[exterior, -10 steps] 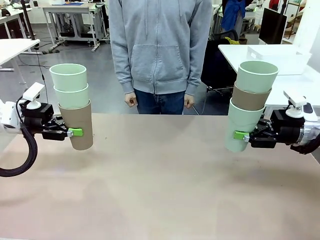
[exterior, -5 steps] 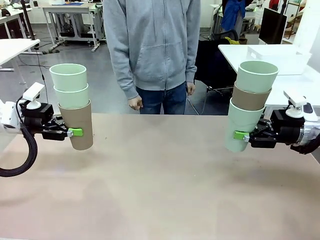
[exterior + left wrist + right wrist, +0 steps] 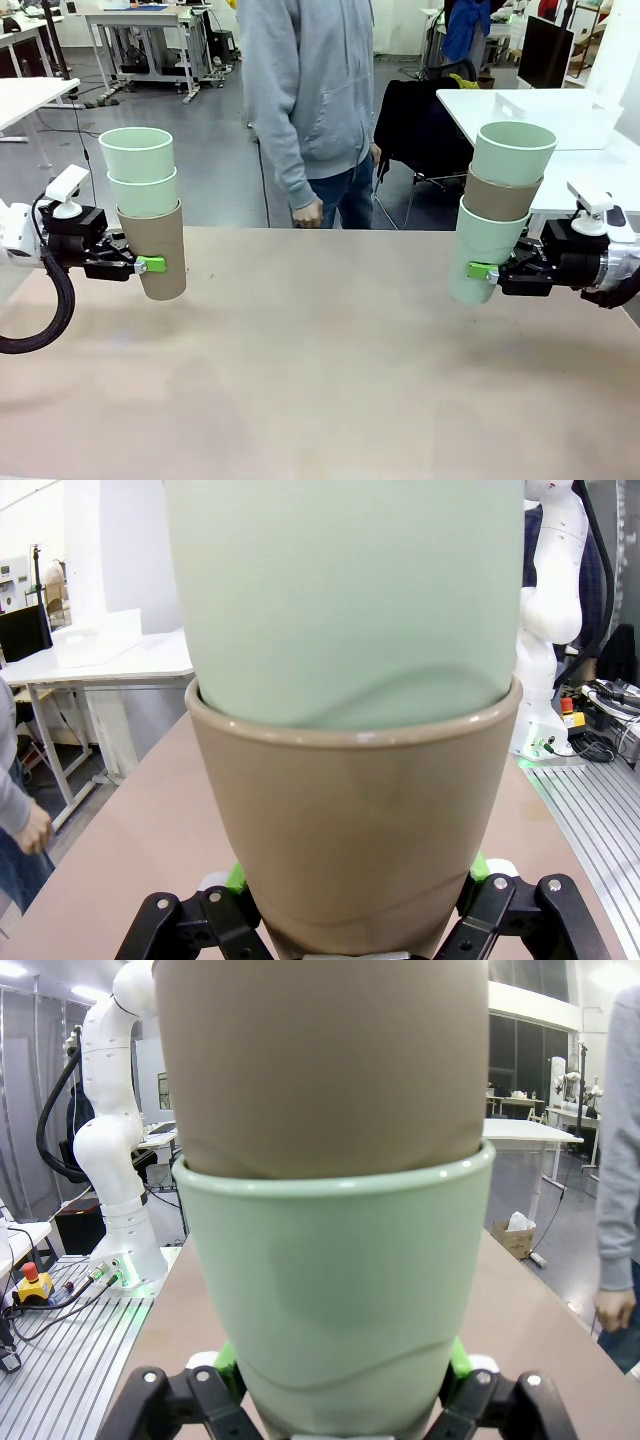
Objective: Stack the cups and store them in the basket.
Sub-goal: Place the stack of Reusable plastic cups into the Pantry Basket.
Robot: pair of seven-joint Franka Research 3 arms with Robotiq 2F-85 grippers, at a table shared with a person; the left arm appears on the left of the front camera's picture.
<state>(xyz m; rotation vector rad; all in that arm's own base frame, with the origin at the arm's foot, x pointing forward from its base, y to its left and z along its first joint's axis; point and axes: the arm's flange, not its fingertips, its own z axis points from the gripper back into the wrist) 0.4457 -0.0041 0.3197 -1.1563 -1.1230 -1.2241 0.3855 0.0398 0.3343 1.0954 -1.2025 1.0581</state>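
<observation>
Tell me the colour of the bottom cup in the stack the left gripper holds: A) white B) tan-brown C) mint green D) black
B: the left gripper is shut on a tan-brown cup, with two mint green cups nested in it above.

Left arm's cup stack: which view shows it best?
Front view: the whole stack, brown cup holding two mint ones, in the left tool. Left wrist view crops it to the brown cup and one mint; right wrist view faces the other stack.
</observation>
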